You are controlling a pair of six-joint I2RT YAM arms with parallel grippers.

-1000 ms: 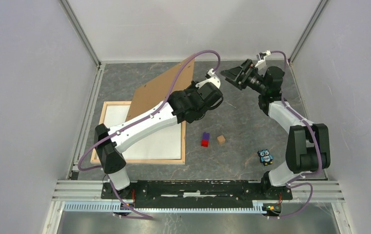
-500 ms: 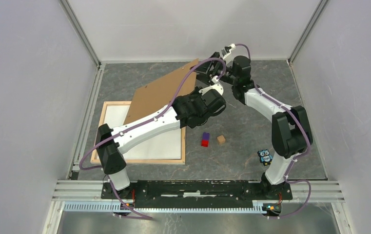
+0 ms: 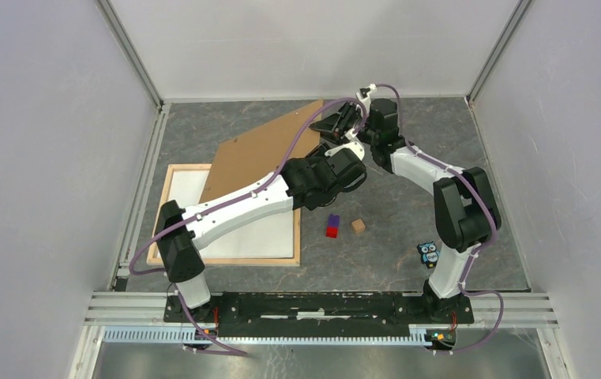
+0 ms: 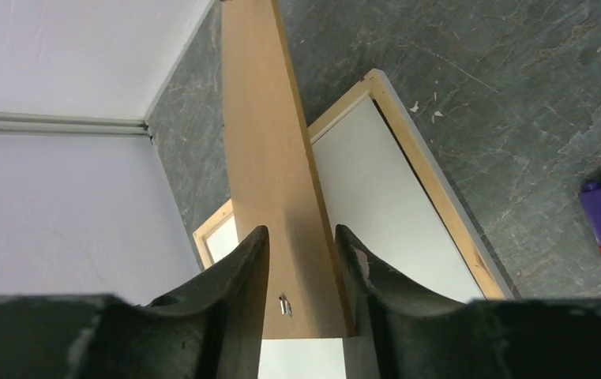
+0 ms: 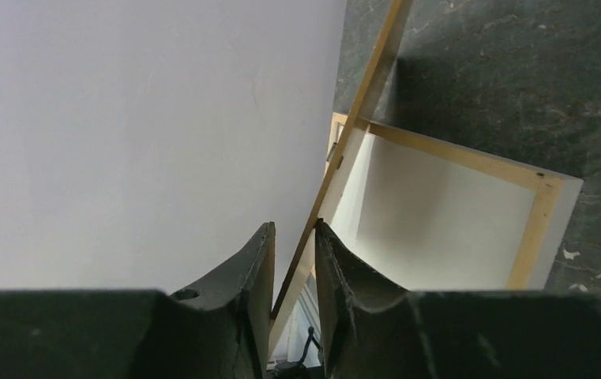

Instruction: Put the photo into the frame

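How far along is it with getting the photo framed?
Done: the frame lies flat, a white sheet filling it, possibly the photo face down. In hand: the brown backing board slants above it, straddled by the left pincer and the right pincer. To do: probably closing the frame.

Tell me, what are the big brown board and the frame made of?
Board: probably pressed fibreboard. It is plain matt brown with no grain showing, and very thin at its edge.
Frame: looks like light wood, with pale tan slats that seem bare and unpainted.
White sheet inside it: smooth and flat, maybe paper or card. I cannot tell.
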